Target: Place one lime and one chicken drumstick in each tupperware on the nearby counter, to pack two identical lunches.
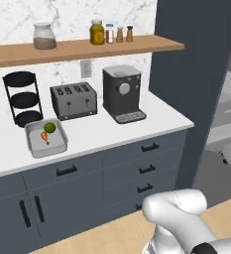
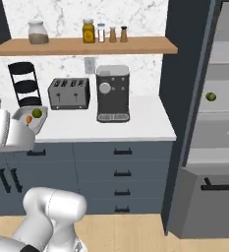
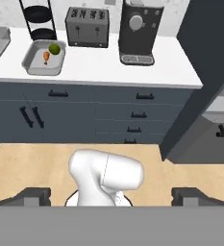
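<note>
One tupperware (image 3: 43, 60) near the desk's (image 3: 108, 65) front edge already holds a lime (image 3: 55, 48) and drumstick (image 3: 46, 56); fingers (image 3: 111, 196) released and empty, free for the next pick.

Marble wall (image 1: 62, 20), wooden shelf (image 1: 87, 49), wood floor (image 3: 27, 168).
</note>
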